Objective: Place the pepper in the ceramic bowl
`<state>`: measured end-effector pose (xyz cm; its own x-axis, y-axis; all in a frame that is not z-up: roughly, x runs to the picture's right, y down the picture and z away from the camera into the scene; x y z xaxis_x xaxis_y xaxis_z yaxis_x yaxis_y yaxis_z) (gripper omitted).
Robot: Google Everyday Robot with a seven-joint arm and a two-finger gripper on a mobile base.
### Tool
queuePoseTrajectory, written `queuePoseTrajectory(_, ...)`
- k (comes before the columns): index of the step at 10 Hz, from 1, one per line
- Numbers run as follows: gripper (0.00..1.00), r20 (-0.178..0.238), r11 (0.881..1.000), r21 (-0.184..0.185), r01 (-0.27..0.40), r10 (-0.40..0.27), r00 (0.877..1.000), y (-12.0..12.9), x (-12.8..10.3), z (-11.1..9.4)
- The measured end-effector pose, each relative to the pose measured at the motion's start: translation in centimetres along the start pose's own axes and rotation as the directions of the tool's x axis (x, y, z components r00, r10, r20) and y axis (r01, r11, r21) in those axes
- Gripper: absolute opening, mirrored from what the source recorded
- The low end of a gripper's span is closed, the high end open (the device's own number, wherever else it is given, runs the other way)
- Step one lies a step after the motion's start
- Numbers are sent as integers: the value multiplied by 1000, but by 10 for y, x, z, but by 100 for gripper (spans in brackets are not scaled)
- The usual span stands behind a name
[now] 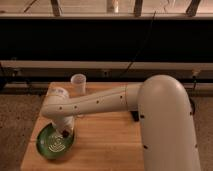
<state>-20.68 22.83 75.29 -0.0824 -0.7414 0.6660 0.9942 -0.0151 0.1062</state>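
The hand point(65, 131) hung over the bowl point(46, 145); its grip I cannot tell, so releasing the pepper seemingly came next.

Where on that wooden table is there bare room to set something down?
The bare patch is the wooden table's front middle, between the round green ceramic bowl and the robot's white arm. The left end is crowded: the gripper hangs over the bowl, with the white cylindrical cup behind.

Green ceramic bowl point(50, 145) with white lines beneath the end effector point(65, 133); white cup point(78, 82).
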Motion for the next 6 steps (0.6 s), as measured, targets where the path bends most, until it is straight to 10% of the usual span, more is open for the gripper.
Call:
queuePoseTrajectory(3, 80, 46, 998, 24, 66, -67, 997, -12, -4, -1)
queuePoseTrajectory(6, 80, 76, 989, 48, 141, -144, 987, -26, -11, -2)
